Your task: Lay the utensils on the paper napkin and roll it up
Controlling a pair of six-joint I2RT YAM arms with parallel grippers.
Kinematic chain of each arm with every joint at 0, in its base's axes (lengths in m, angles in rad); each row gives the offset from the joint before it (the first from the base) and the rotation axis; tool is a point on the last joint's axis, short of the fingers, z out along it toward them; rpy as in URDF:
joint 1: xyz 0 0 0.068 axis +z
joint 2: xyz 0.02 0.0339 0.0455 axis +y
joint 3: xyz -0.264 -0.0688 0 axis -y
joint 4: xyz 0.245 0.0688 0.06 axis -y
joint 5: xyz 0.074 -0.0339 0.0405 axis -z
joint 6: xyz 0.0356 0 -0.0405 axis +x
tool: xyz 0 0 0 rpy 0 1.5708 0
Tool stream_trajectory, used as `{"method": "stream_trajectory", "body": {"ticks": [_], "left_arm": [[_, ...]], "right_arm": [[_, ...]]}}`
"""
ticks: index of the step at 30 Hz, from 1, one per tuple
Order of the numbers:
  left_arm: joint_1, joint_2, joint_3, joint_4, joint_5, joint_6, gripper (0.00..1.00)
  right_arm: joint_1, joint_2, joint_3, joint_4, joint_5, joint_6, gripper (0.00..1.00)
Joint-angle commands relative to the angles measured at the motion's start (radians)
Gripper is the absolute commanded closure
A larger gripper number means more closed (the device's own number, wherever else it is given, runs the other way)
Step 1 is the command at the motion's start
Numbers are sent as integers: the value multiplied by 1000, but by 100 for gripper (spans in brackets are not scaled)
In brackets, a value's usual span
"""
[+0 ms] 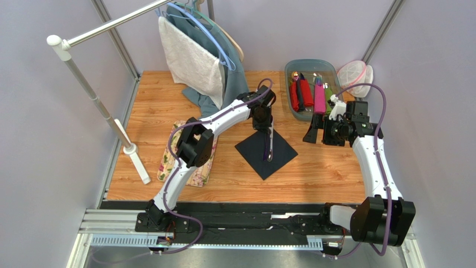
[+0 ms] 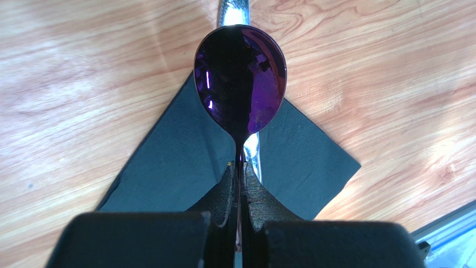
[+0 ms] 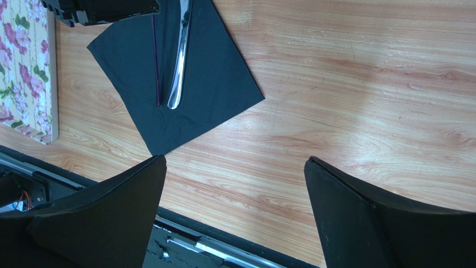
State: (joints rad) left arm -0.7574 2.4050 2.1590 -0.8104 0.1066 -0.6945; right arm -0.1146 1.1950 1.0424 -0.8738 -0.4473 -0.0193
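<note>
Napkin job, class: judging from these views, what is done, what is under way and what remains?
Done: a silver utensil lies on the dark napkin. In hand: the left gripper, shut on the purple spoon, holds it at the napkin beside that utensil. Left: releasing the spoon and rolling the napkin, which lies flat; the right gripper hangs open, empty.

Seeing mirror-glossy, purple-tinted metal in the spoon (image 2: 240, 78), bright polished metal in the knife (image 3: 180, 56); noting matt, faintly creased dark paper in the napkin (image 2: 173, 162), smooth light woodgrain on the surface (image 2: 391, 84), printed floral cloth in the left mat (image 3: 25, 67).
</note>
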Motion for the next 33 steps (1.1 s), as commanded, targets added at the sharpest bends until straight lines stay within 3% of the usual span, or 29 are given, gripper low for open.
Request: {"method": "stream_trajectory", "body": {"ticks": [1, 14, 24, 33], "left_arm": [[12, 26, 42, 28, 45, -26, 100], [26, 69, 32, 33, 25, -36, 96], [36, 54, 47, 40, 30, -28, 75], [6, -56, 27, 53, 45, 38, 55]], "right_arm": [[-5, -12, -2, 25, 2, -8, 0], [-13, 6, 1, 24, 5, -21, 0], [-20, 9, 1, 24, -4, -22, 0], [-20, 23, 18, 30, -24, -16, 0]]}}
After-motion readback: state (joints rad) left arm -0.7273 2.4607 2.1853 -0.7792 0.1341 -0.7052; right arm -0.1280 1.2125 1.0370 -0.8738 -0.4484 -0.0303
